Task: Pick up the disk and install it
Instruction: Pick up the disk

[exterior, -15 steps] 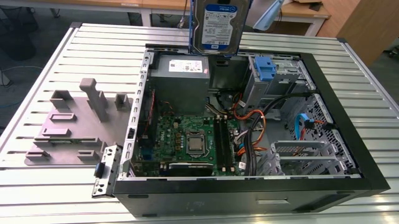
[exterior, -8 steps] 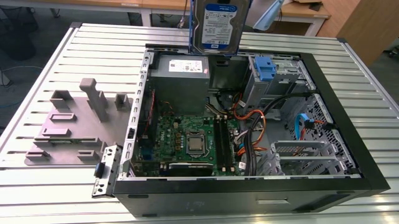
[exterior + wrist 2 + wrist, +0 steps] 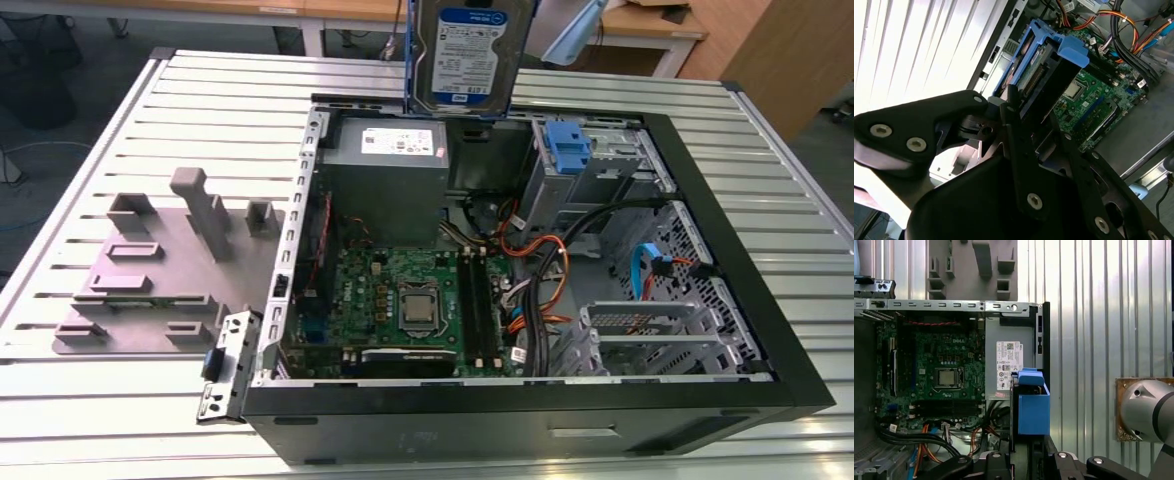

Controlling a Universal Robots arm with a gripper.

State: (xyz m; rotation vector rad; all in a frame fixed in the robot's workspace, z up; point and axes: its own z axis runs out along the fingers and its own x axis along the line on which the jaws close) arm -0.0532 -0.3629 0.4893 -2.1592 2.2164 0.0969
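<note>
The disk (image 3: 470, 55), a silver drive with a blue-and-white label and blue side rails, hangs upright in the air above the far rim of the open computer case (image 3: 787, 330), over the power supply. In the second wrist view my gripper (image 3: 1016, 107) is shut on the disk (image 3: 1046, 70), its black fingers (image 3: 1009, 117) clamped on the drive's near end. The first wrist view shows the disk (image 3: 1031, 407) edge-on, blue rail outward, above the gripper (image 3: 1026, 462) and beside the power supply's white label.
Inside the case lie a grey power supply box (image 3: 387, 160), a green motherboard (image 3: 400, 300), orange and black cables (image 3: 547, 250), and a bare blue bracket (image 3: 567, 150) in the drive bay. A grey fixture plate (image 3: 160, 270) sits on the slatted metal table (image 3: 107, 380) at the exterior view's left.
</note>
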